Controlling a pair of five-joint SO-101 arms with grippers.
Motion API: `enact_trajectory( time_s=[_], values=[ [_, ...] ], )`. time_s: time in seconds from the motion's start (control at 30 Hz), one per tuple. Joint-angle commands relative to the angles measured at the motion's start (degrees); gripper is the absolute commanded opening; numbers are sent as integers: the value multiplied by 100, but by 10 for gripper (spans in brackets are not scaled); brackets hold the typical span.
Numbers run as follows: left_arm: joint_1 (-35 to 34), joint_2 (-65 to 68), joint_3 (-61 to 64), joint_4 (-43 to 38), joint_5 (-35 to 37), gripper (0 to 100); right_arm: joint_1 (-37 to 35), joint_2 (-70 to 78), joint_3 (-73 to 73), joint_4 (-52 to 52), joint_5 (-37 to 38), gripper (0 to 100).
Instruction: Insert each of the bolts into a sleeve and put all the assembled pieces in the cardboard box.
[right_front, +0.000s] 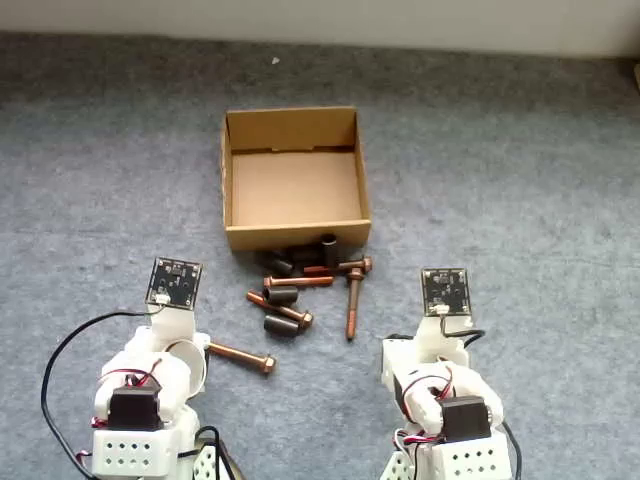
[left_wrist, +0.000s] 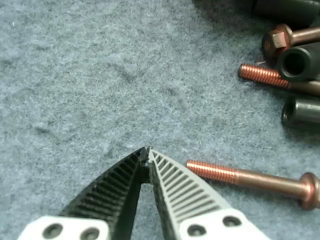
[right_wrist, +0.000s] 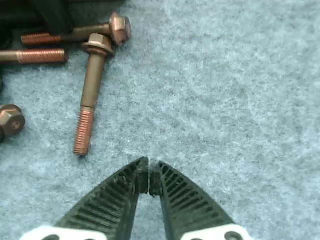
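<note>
Left gripper (left_wrist: 146, 152): pressed together, empty; loose bolt (left_wrist: 250, 177) just beside tip.
Right gripper (right_wrist: 149, 162): pressed together, empty; second bolt (right_wrist: 90, 95) ahead.
Cardboard box (right_front: 292, 232): beyond both; arms seemingly parked.

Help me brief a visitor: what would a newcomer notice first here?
The open brown cardboard box sits empty on the grey carpet, with a heap of copper-coloured bolts and black cylindrical sleeves by its near wall. One stray copper bolt lies beside the left pincer, which is shut.

The right claw (right_wrist: 149, 174), tips touching, hangs over carpet (right_wrist: 240, 100) near a bolt (right_wrist: 91, 85).
</note>
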Motion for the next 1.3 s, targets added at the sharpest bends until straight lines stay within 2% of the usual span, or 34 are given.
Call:
enact_trajectory(
  time_s=[0.0,0.57,0.9,0.97,1.1,1.17,1.27],
  values=[
    [-31,-22,110,18,-26,8,48,-57,840,31,35,15],
    [-40,-31,110,18,-44,10,22,-57,840,31,26,15],
    [-31,-40,-505,-105,-62,11,48,-57,752,-13,44,19],
    [-66,-40,-576,-396,-316,11,48,-57,479,-13,44,21],
    [-66,-40,-514,-589,-1380,11,57,-57,180,-180,62,38],
    [-66,-40,-514,-589,-1574,11,57,-57,163,-444,396,54],
    [-66,-40,-514,-589,-1574,11,75,-57,119,-778,1591,57]
  ],
)
